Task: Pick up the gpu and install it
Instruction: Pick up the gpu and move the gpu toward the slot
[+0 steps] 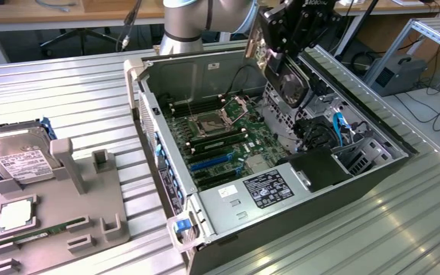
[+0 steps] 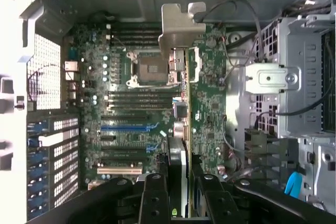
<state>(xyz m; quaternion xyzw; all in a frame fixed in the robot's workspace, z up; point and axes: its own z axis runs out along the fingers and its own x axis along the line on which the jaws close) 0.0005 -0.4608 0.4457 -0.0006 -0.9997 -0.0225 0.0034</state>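
- Step in hand: carry phase. The gpu (image 1: 294,86) is off the table (image 1: 67,86) and hangs over the open case (image 1: 197,77), toward its drive-bay side. It is not in a slot yet.
- The fingers (image 2: 153,198) are part closed and clamped on the card's two faces. In the wrist view the card sits edge-on between them, with its silver bracket (image 2: 176,27) at the far end.
- Next move, my read:
  - Get the connector edge running along a blue slot (image 1: 208,163), with the bracket toward the rear slot openings (image 2: 52,145).
  - Then press straight down.
  - The card looks crossways to the slots now, so it likely needs turning and a shift toward the exterior view's left.
  - Little tolerance; it has to be square to the slot.
- Exterior view's left: a grey holder tray (image 1: 90,200) sits on the table with the hard drive (image 1: 14,157), CPU chip (image 1: 14,215) and RAM stick (image 1: 32,234). It is well apart from the case and not in the way.
- Middle: the motherboard (image 1: 231,146) has the CPU socket (image 1: 204,123) toward the far end and the expansion slots nearer the power supply (image 1: 270,189). The slots look free.
- Exterior view's right: black cables (image 1: 311,134) and a blue cable (image 1: 338,127) lie by the drive cage (image 1: 366,153), just beside where the card hangs. Snag risk.
- The case walls stand up on all sides, so access is from above only.
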